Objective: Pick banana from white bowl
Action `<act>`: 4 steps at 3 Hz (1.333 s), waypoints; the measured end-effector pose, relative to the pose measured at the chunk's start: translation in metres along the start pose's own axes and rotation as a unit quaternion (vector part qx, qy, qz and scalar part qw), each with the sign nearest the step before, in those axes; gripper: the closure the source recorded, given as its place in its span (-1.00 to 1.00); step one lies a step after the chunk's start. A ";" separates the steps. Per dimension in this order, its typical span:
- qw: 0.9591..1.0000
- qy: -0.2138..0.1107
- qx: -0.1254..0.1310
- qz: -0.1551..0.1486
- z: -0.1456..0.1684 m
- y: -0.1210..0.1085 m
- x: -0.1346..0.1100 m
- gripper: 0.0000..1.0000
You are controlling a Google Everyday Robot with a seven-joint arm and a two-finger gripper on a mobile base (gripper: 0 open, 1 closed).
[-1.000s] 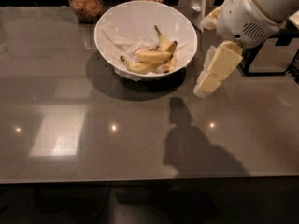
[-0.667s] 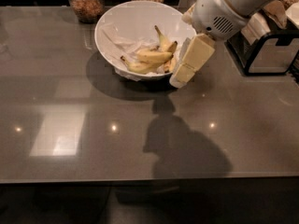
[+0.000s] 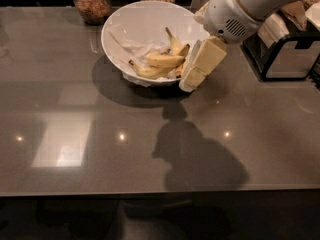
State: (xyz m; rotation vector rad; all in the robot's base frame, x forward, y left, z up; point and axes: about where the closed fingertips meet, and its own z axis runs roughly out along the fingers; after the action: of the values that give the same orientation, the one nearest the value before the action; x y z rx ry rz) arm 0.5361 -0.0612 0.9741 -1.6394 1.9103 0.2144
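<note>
Camera view: banana (image 3: pixel 164 60) lies crosswise, seemingly; pincer (image 3: pixel 188 83) beside white bowl (image 3: pixel 145 17).

Colour of jaws: cream, at right rim of white bowl (image 3: pixel 145 19), which is glossy with white paper lining. Left of jaws, banana (image 3: pixel 164 60): pale yellow, dark tips. The worktop (image 3: pixel 90 184): grey-brown.
</note>
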 end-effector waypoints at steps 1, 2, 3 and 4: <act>1.000 -0.027 0.012 -0.011 0.023 -0.021 -0.015 -1.00; 0.999 -0.041 0.011 -0.025 0.048 -0.039 -0.028 -0.62; 0.999 -0.040 0.008 -0.030 0.070 -0.050 -0.032 -0.15; 0.999 -0.033 0.001 -0.024 0.086 -0.054 -0.028 0.24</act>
State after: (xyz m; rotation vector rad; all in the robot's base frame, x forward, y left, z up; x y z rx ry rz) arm 0.6173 -0.0077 0.9338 -1.6547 1.8201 0.2432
